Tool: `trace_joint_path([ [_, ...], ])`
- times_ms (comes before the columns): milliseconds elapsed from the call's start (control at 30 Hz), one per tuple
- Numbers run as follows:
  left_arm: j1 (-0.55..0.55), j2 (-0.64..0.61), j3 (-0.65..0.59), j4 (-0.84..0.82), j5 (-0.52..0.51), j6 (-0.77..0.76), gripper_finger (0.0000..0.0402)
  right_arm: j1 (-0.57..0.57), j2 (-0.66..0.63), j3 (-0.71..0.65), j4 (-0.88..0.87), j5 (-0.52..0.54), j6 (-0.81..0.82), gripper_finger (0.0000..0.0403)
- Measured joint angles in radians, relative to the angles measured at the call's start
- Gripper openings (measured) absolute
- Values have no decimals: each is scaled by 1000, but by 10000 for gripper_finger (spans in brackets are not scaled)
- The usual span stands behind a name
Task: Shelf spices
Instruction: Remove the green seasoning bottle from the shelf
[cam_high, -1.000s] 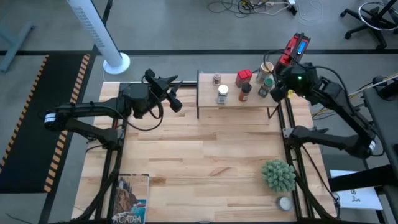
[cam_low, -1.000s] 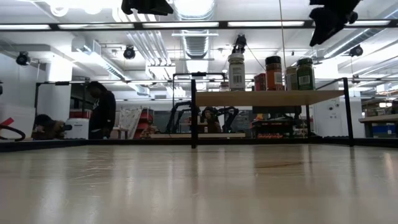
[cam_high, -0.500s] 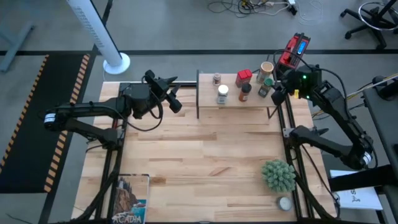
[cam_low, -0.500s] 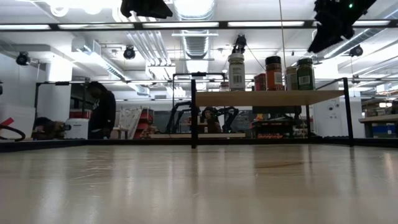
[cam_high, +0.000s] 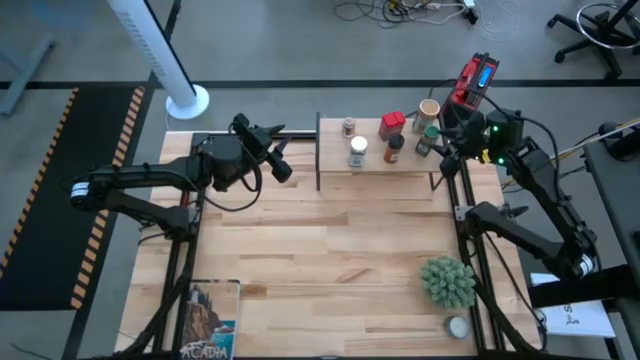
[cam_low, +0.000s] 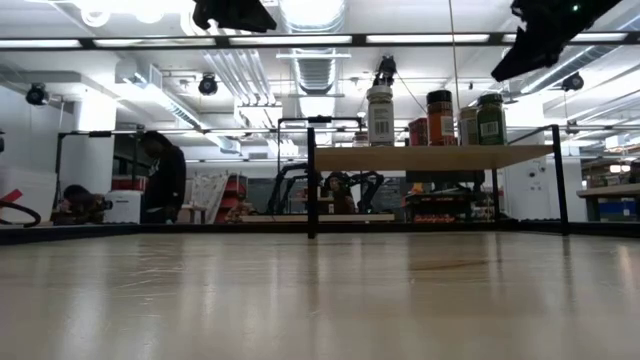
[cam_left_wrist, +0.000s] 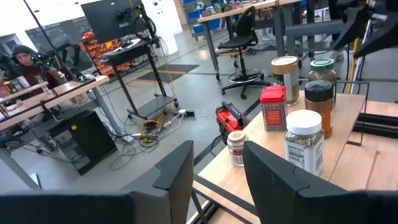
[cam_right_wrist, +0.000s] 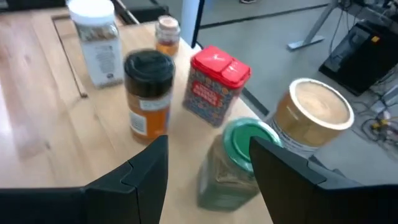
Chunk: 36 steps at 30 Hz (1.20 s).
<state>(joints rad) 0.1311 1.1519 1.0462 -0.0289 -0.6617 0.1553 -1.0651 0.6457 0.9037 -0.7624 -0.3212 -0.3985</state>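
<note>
With all six spices grouped on the shelf (cam_high: 335, 170) at upper centre, lift your empty, spread right gripper (cam_high: 447, 152) straight clear of the green-lidded jar (cam_right_wrist: 235, 163), brushing nothing.

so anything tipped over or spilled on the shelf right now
Nothing stands out. All six spices stand upright on the shelf: white-lidded jar, small jar, red tin, black-lidded jar, green-lidded jar and tan cylinder. No spill shows. Both claws are open and empty.
</note>
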Motion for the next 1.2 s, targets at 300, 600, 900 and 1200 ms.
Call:
trace_joint_path([
  [300, -1, -3, 0, -43, 0, -6, 131, -59, -78, -56, 56, 7, -42, 201],
  [600, -1, -4, 0, -41, 0, -22, 147, -123, -63, -76, 65, 13, -31, 201],
  [900, -1, -4, 0, -40, 0, -19, 162, -122, -68, -76, 64, 100, 3, 201],
  [1200, 5, -4, 3, -24, -4, 33, 169, -122, -58, -108, 73, 133, 61, 202],
])
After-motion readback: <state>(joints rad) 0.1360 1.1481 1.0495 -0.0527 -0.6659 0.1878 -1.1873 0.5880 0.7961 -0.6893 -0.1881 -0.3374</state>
